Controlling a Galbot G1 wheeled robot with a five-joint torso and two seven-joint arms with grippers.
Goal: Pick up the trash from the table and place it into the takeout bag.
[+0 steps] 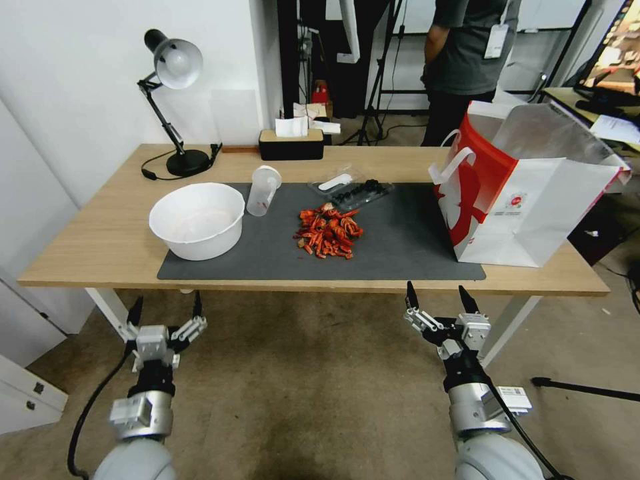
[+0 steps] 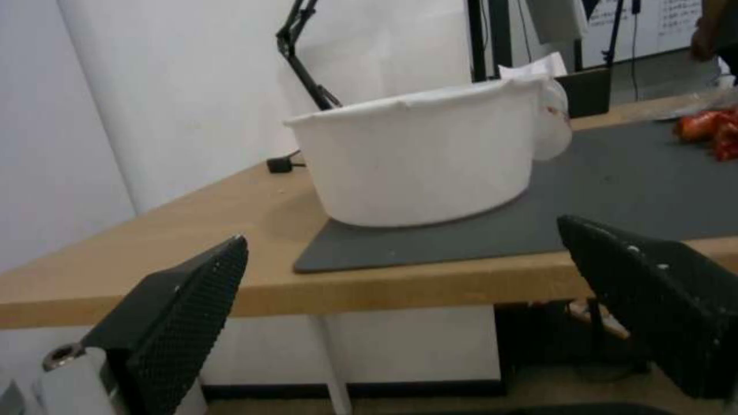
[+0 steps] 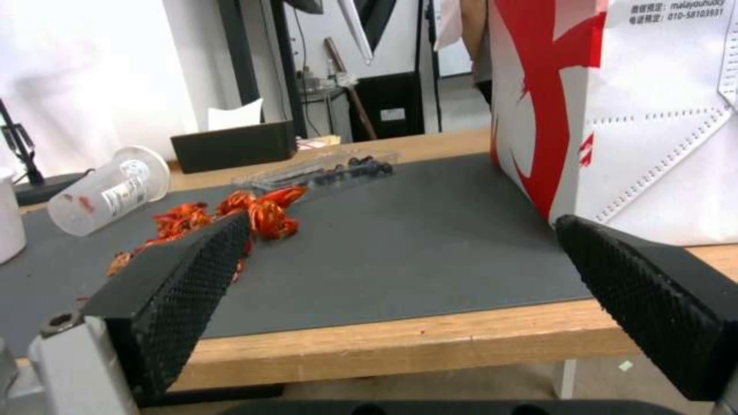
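The trash lies on the table's (image 1: pixel 100 247) dark grey mat (image 1: pixel 400 240). A white bowl (image 1: pixel 197 220) (image 2: pixel 419 164) stands at the left. A clear plastic cup (image 1: pixel 262 190) (image 3: pixel 108 190) lies on its side beside it. A pile of red shell scraps (image 1: pixel 328 232) (image 3: pixel 230 213) sits mid-mat, with a clear plastic tray (image 1: pixel 350 189) (image 3: pixel 331 170) behind it. The takeout bag (image 1: pixel 513 193) (image 3: pixel 654 115) stands upright and open at the right. My left gripper (image 1: pixel 167 312) (image 2: pixel 401 231) is held open in front of the table's front edge, facing the bowl. Facing the mat beside the bag, my right gripper (image 1: pixel 440 298) (image 3: pixel 401 222) is open and empty too.
A black desk lamp (image 1: pixel 175 100) and a dark tissue box (image 1: pixel 291 141) stand along the table's far edge. Behind the table stands a person (image 1: pixel 467 60). White table legs (image 1: pixel 110 310) drop below the front edge near both grippers. Carpeted floor lies beneath.
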